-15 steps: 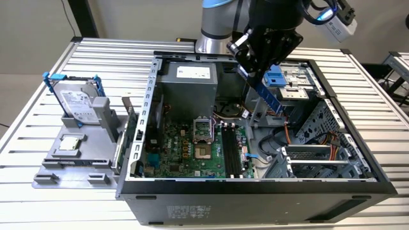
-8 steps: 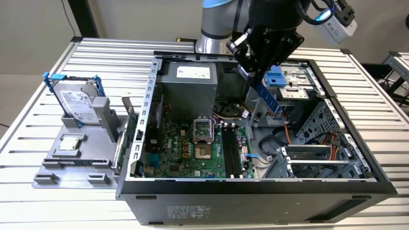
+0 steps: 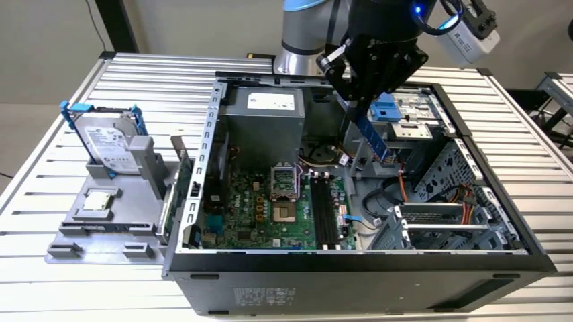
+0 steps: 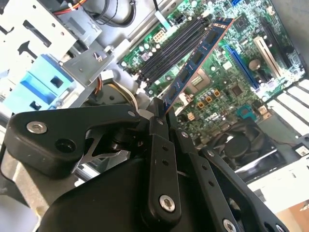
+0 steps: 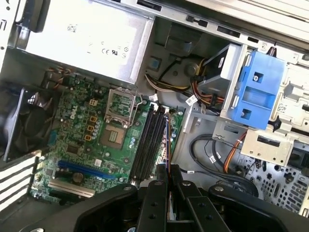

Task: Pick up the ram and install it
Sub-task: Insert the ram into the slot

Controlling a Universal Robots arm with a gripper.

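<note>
**Ram's in the claw, hanging over the open case**

Exterior view: the claw (image 3: 356, 99) is up over the open PC case (image 3: 358, 260), pinching the top end of the ram (image 3: 372, 137). The stick slants down from the tips into the case, held in the air. The black memory slots (image 3: 324, 215) are lower down on the motherboard (image 3: 255, 201), clear of the stick. Well away from the claw, on the exterior view's left and outside the case, a grey stand (image 3: 134, 231) carries the hard drive (image 3: 107, 144) and the little square processor chip (image 3: 98, 199). It all sits on a slatted metal table (image 3: 45, 168).

Second wrist view: here you get the ram's flat face (image 4: 195, 63), chips and all, running straight out from the claw (image 4: 159, 113). The slots (image 4: 178, 43) lie beyond it, not touching. A black fan (image 4: 241, 145) sits near the claw's body.

First wrist view: the ram is edge-on, just a thin line (image 5: 167, 145) coming out of the claw (image 5: 167, 169), running alongside the slots (image 5: 149, 145). Past them are the open processor socket (image 5: 116, 135) and the grey power supply (image 5: 82, 38). A blue bracket (image 5: 253, 89) and loose cables (image 5: 227, 159) crowd the other side.
</note>
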